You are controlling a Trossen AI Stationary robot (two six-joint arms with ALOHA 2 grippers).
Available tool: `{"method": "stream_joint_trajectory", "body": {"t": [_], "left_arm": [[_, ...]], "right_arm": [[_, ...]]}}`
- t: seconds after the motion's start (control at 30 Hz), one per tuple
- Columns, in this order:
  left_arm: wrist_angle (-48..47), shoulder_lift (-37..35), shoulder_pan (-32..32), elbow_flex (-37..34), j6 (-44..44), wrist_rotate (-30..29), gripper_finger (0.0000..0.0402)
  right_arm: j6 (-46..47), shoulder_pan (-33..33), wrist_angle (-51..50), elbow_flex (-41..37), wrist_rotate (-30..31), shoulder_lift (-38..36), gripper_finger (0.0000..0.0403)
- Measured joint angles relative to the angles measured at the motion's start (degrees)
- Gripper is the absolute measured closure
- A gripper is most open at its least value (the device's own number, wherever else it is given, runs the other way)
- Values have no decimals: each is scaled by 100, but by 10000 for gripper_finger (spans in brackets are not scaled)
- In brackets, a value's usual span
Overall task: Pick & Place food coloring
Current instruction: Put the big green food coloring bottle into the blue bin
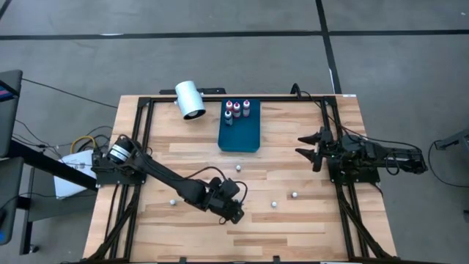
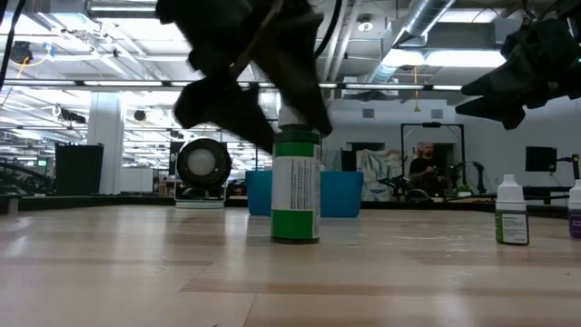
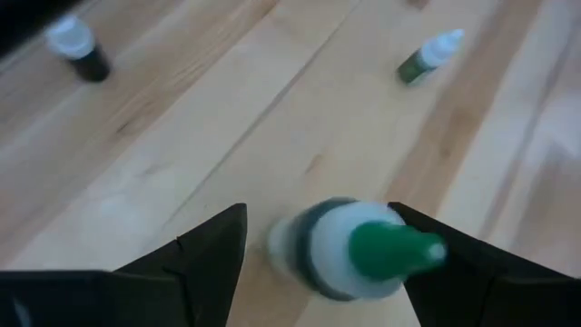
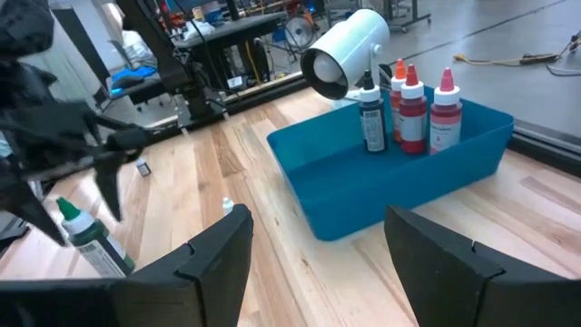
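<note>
My left claw (image 3: pixel 318 250) sits low over the front of the desk (image 1: pixel 293 220) with its fingers spread wide, and a green food coloring bottle (image 3: pixel 359 250) stands upright between them, touched by neither finger as far as I can see. The low view shows the same green bottle (image 2: pixel 296 186) standing on the wood with the claw just above its cap. My right claw (image 1: pixel 311 149) waits at the desk's right edge, also released, holding nothing. Loose on the desk in the high view I count four more small bottles: one near the tray's front (image 1: pixel 238 168), one to the left (image 1: pixel 172 200), and two on the right (image 1: pixel 274 204) (image 1: pixel 294 195). The left wrist view shows a dark one upright (image 3: pixel 80 52) and a green one also upright (image 3: pixel 427 56). The blue tray (image 1: pixel 240 138) near the back holds bottles clustered at its far end; the right wrist view shows four, a dark one (image 4: pixel 371 118) and three reddish. A white cylinder (image 1: pixel 190 99) stands beside the tray.
</note>
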Motion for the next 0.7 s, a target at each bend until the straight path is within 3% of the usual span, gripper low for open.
{"method": "stream_joint_trajectory", "body": {"t": [0.3,0.7], "left_arm": [[84,40,1,5,-43,-120,162],[112,38,10,8,-50,-203,296]], "right_arm": [[0,-1,-114,2,0,4,163],[4,-1,-107,0,-1,4,163]]}}
